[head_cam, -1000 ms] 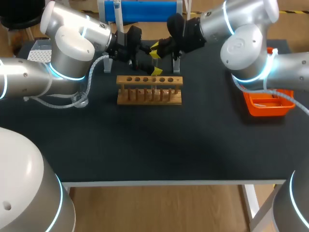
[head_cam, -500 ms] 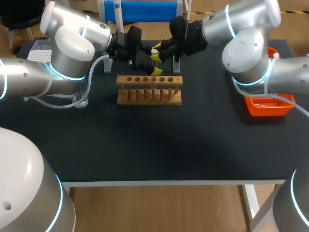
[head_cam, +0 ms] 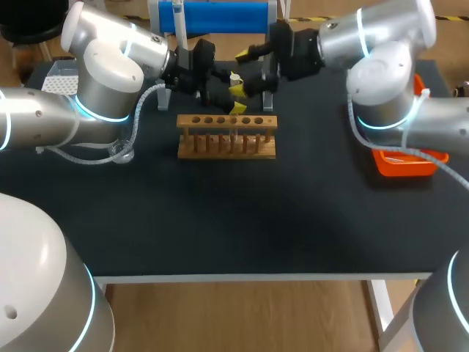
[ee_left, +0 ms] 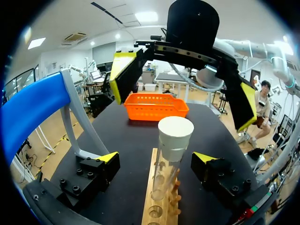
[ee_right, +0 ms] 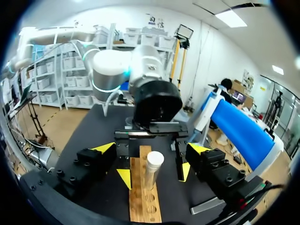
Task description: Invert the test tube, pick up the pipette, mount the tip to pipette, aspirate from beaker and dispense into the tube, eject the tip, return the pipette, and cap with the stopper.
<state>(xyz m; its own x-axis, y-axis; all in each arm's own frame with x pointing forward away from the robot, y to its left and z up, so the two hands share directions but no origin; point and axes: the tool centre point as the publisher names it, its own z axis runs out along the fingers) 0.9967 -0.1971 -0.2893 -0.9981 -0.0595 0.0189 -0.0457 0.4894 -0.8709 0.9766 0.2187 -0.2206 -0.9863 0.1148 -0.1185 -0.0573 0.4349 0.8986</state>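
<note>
A clear test tube (ee_left: 169, 173) stands upright in the wooden rack (head_cam: 227, 137), closed by a white stopper (ee_left: 176, 133) (head_cam: 234, 76). My left gripper (ee_left: 157, 159) (head_cam: 231, 101) is open around the tube's upper part, its yellow tips on either side with a small gap to the glass. My right gripper (ee_right: 151, 149) (head_cam: 242, 72) is open wide just above and behind the stopper (ee_right: 154, 161), touching nothing. In the right wrist view the left gripper (ee_right: 154, 174) faces mine across the rack (ee_right: 143, 201). The pipette (head_cam: 178, 16) hangs on the blue stand (head_cam: 212, 15) at the back.
An orange bin (head_cam: 407, 159) sits at the table's right, also seen past the rack in the left wrist view (ee_left: 156, 105). A grey tip box (head_cam: 61, 78) stands at the far left, and a clear glass vessel (head_cam: 124, 154) under my left arm. The rack (ee_left: 157, 206) has several empty holes.
My right gripper has opened, let go of the stopper and drawn back to the right and up. The stopper stays on the tube. The left arm has not moved.
</note>
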